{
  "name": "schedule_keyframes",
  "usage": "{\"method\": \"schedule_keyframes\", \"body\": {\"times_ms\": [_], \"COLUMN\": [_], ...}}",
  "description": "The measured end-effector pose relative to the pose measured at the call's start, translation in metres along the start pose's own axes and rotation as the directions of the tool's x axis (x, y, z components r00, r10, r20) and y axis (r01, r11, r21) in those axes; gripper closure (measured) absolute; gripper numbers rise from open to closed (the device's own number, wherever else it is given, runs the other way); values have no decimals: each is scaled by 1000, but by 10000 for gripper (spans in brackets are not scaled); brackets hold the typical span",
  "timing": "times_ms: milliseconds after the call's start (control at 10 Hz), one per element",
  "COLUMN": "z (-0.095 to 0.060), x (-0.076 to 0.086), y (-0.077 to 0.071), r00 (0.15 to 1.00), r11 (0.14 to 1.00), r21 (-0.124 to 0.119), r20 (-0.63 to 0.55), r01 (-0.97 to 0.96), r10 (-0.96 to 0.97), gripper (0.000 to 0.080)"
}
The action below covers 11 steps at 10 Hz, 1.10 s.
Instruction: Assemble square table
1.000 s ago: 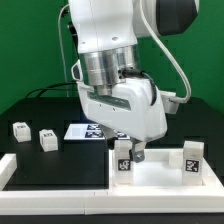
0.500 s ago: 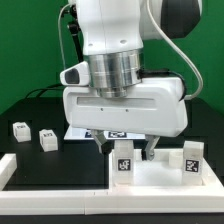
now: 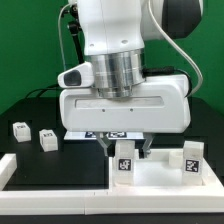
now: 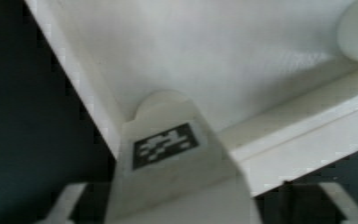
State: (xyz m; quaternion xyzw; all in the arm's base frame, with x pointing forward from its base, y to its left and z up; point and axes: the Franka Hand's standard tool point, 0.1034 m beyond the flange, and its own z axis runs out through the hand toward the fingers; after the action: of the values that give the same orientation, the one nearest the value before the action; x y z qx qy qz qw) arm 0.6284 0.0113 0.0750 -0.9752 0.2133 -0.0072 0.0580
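Rails (image 3: 12, 165) of white plastic edge the dark mat on the exterior view's left and along the front, with bare mat between them and the square top (image 3: 160, 178). Two loose legs (image 3: 20, 129) (image 3: 46, 139) sit near each other at the back left, well apart from the arm. The marker board (image 3: 78, 132) lies flat behind, half hidden by the gripper (image 3: 128, 152). The gripper hangs straight down over the top's left edge, its jaws parted to either side of an upright leg (image 3: 124, 166). In the wrist view a gap shows between that leg (image 4: 167, 150) and the right finger, so nothing is gripped. Farther right, a corner leg (image 3: 191, 161) stands on the top, clear of the fingers.
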Motion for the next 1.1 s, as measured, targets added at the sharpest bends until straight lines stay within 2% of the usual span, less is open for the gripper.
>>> {"method": "schedule_keyframes", "body": {"times_ms": [100, 200, 500, 600, 700, 800, 1000, 1100], "z": [1, 1, 1, 2, 4, 4, 4, 4], "x": [0, 0, 0, -1, -3, -2, -2, -3], "y": [3, 4, 4, 6, 6, 5, 4, 4], "r00": [996, 991, 947, 858, 723, 627, 506, 498], "r11": [996, 991, 947, 858, 723, 627, 505, 498], "r21": [-4, -4, -4, 10, 21, 28, 27, 27], "r20": [2, 2, 2, 14, 38, 56, 72, 71], "r01": [-86, -135, -320, -514, -690, -779, -862, -867], "r10": [86, 135, 320, 514, 690, 777, 860, 864], "gripper": [426, 500, 501, 501, 504, 504, 504, 504]}}
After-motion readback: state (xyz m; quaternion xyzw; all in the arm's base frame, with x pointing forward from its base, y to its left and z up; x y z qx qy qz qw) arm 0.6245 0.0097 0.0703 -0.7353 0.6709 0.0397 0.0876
